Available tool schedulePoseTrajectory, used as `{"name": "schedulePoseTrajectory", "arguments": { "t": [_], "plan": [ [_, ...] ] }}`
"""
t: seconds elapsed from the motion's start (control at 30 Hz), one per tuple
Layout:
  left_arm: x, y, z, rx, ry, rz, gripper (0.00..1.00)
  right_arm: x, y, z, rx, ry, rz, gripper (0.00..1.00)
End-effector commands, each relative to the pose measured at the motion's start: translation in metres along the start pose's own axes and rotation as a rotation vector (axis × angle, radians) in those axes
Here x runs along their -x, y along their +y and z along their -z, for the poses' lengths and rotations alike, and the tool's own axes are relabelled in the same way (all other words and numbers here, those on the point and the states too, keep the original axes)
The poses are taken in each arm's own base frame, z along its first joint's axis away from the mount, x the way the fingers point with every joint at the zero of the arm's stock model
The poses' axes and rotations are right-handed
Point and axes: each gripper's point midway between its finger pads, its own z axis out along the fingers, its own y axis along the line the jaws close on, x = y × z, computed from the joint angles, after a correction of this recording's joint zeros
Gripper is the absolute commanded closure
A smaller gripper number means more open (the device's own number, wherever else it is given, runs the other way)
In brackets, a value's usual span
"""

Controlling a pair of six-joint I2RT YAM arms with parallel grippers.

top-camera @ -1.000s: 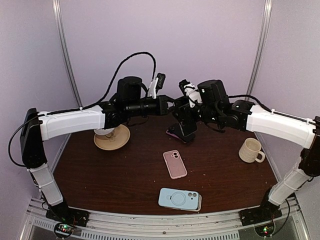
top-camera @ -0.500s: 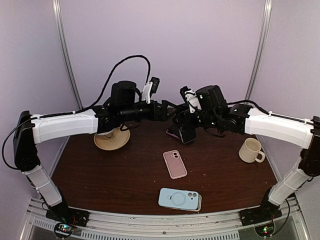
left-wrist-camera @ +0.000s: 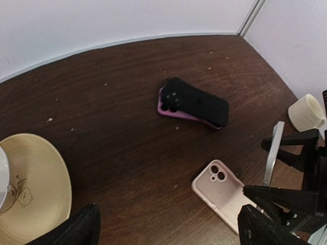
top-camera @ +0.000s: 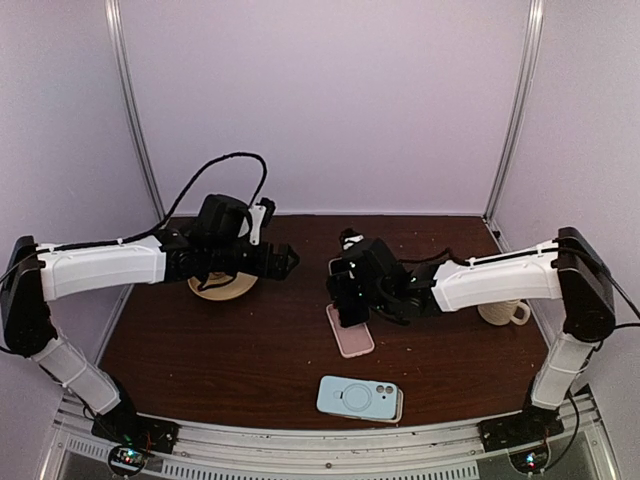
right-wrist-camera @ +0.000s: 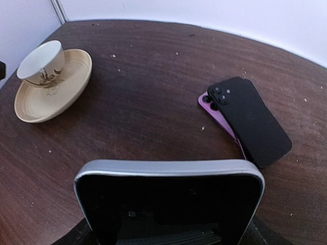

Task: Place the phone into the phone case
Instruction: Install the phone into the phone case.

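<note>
While the table [top-camera: 200, 350] carries several look-alikes, settle first on which shell you are filling; the pink case [top-camera: 350, 335] lies flat at the middle, directly beneath your load, and it is the likely target, whereas the blue case [top-camera: 360, 398] sits near the front edge and the black and purple stack [left-wrist-camera: 196, 102] lies well apart towards the back; the cup and saucer [right-wrist-camera: 51, 81] and the mug [top-camera: 505, 312] are off to either side and out of your path. Your left gripper [top-camera: 283, 262] hangs over the saucer side with its jaws spread wide and nothing in them; bring it across to pin the case's near end, since a light shell will probably slide under pressure. Your right gripper [top-camera: 352, 298] is clamped on the phone [right-wrist-camera: 168, 196], which stands on edge above the pink case, not yet touching it; tilt it down towards flat, seat one short end in the shell first, then press the other end home. Match the phone's lenses to the camera cut-out [left-wrist-camera: 218, 176] at the case's far end; whether the hollow faces up you cannot tell from here, so check before you lower.
</note>
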Motion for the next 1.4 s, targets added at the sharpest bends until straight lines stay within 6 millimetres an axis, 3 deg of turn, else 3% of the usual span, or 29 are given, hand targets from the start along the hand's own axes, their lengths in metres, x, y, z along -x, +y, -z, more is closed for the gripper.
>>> {"name": "schedulePoseTrajectory", "arguments": {
  "t": [0.0, 0.17, 0.43, 0.67, 0.87, 1.13, 1.37],
  "plan": [
    [-0.007, 0.019, 0.006, 0.051, 0.008, -0.009, 0.03, -0.01, 0.001, -0.007, -0.045, -0.031, -0.076, 1.0],
    [-0.012, 0.026, 0.005, 0.05, 0.024, -0.014, 0.03, -0.024, 0.005, -0.015, -0.048, 0.006, -0.078, 1.0],
    [-0.011, 0.026, 0.01, 0.039, 0.022, -0.017, 0.02, -0.046, -0.002, -0.009, -0.107, 0.088, -0.065, 1.0],
    [-0.017, 0.026, 0.011, 0.028, 0.061, -0.047, 0.03, -0.05, 0.004, -0.018, -0.104, 0.103, -0.04, 1.0],
    [-0.021, 0.041, 0.016, 0.08, 0.058, -0.058, 0.02, -0.06, 0.003, -0.024, -0.115, 0.133, -0.001, 1.0],
    [-0.023, 0.037, 0.016, 0.049, 0.065, -0.068, 0.03, -0.076, 0.005, -0.029, -0.092, 0.168, -0.001, 1.0],
    [-0.024, 0.036, 0.014, 0.045, 0.07, -0.072, 0.02, -0.075, -0.004, -0.026, -0.13, 0.171, 0.049, 1.0]
  ]
}}
